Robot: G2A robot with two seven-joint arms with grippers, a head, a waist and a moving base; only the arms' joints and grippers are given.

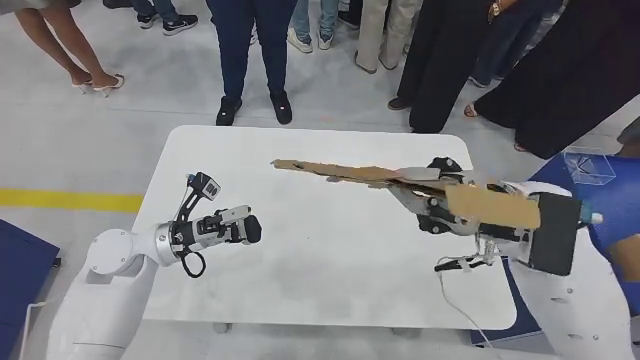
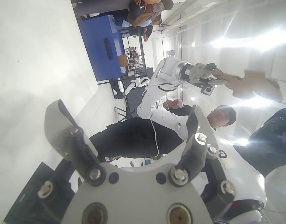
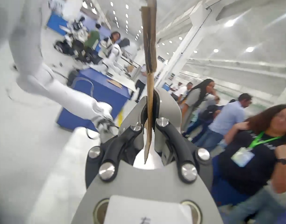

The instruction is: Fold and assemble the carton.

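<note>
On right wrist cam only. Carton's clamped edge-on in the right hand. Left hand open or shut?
Observer: Open. The left hand is spread wide, nothing in it.
Operator: Near the carton?
Observer: No. From the top, it sits over the left part of the table, apart from the carton, which reaches over the middle.
Operator: Carton touching the table?
Observer: No. The left wrist view shows it held up clear of the table.
</note>
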